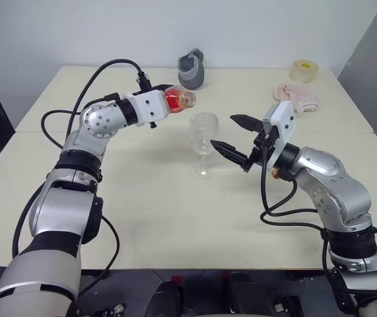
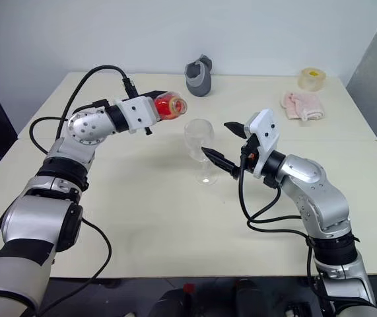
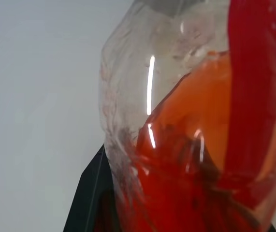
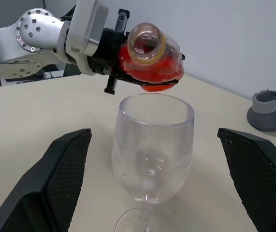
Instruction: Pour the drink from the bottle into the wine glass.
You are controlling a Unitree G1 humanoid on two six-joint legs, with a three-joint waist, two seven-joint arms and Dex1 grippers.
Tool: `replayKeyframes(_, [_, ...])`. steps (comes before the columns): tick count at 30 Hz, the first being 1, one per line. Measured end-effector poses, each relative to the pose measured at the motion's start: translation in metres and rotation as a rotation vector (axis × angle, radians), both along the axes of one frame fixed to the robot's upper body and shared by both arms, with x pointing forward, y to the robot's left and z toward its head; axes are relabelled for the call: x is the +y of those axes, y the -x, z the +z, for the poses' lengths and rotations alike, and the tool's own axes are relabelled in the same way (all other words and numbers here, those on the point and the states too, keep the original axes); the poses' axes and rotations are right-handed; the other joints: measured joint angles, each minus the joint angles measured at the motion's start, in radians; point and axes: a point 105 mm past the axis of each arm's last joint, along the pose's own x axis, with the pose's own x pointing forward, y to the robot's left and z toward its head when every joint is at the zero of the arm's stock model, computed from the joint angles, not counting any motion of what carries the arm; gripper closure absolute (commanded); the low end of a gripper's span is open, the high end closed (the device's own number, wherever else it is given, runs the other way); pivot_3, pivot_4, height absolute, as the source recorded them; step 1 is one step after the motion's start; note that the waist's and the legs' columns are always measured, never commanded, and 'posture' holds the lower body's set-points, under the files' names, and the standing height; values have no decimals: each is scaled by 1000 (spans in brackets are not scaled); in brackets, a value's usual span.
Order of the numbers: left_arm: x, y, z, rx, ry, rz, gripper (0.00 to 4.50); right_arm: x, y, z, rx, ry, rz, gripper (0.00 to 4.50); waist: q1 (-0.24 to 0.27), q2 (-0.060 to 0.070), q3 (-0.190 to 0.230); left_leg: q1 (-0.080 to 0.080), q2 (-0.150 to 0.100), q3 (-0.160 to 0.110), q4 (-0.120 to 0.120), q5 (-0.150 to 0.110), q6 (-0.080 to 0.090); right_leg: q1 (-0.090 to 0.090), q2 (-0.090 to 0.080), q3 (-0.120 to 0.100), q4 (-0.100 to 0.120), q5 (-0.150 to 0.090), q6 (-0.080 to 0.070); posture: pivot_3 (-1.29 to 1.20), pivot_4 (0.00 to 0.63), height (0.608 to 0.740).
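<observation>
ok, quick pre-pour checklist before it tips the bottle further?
1. Left gripper shut on the bottle: ok.
2. Cap off, mouth open: ok.
3. Drink still in the bottle, none running out yet: ok.
4. Bottle mouth over the glass: cannot tell; the head views show it up and to the left of the rim, the right wrist view just behind it.
5. Glass upright on the table, empty: ok.
6. Right gripper steadying the glass: not ok; fingers open on either side of the bowl, not touching.
</observation>
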Motion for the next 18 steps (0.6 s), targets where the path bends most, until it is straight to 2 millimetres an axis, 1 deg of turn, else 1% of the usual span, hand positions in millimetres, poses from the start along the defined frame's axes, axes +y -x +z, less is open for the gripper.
replayKeyframes(4, [5, 0, 1, -25, -39, 15, 3241, 0, 0, 0, 0, 0, -1, 0, 0, 0, 0, 0, 0, 0, 0, 0, 0, 0, 0, 0, 0, 0, 0, 0, 150, 740])
replayKeyframes(9, [5, 0, 8, -65, -77, 20, 3241, 1, 0, -2, 5, -3, 1, 0, 0, 0, 0, 0, -1, 0, 0, 0, 0, 0, 0, 0, 0, 0, 0, 0, 150, 740])
replayKeyframes(15, [0, -1, 7, -83, -127, 11, 3241, 2, 1, -2, 6, -6, 4, 0, 0, 0, 0, -1, -1, 0, 0, 0, 0, 0, -1, 0, 0, 0, 0, 0, 150, 740])
replayKeyframes(18, [-2, -2, 12, -100, -140, 14, 3241, 1, 2, -4, 9, -6, 4, 0, 0, 0, 0, -1, -1, 0, 0, 0, 1, 0, -1, 0, 0, 0, 0, 0, 150, 740])
